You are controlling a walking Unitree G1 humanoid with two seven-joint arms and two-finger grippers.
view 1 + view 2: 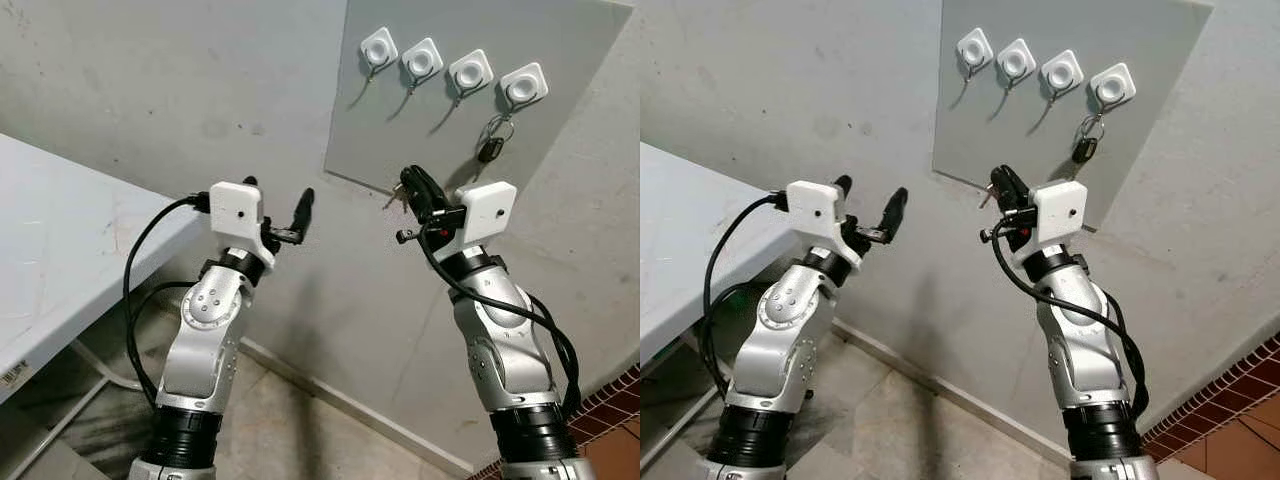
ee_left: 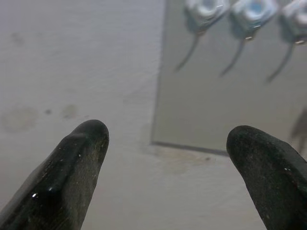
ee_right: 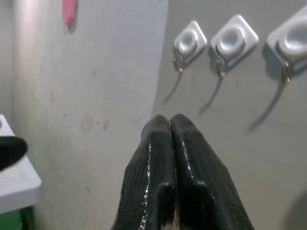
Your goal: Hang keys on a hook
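Hooks sit in a row of four on a grey board (image 1: 400,130) fixed to the pale wall (image 1: 180,90). Each hook has a white square base. The first hook (image 1: 378,48), second hook (image 1: 422,60) and third hook (image 1: 470,72) have nothing on them. The fourth hook (image 1: 523,86), farthest to the robot's right, already has a key ring with a dark tag (image 1: 491,142) hanging from it.

The right gripper (image 1: 412,190) is held up in front of the lower edge of the board, below the third hook. Its two black fingers (image 3: 168,158) are pressed tight together. In the eye views a small metal bit (image 1: 396,194) pokes out beside the fingertips; it looks like the keys, but it is too small to be sure. It is not on any hook.

The left gripper (image 1: 280,205) is raised beside it, out in front of the bare wall, well apart from the board. Its fingers (image 2: 72,167) are spread wide and hold nothing.

On the robot's left is a white table (image 1: 60,250), with a black cable (image 1: 135,270) looping down from the left arm beside it. Low on the right there is a red tiled floor (image 1: 610,420). The right wrist view shows a pink thing (image 3: 69,12) high on the wall, blurry.
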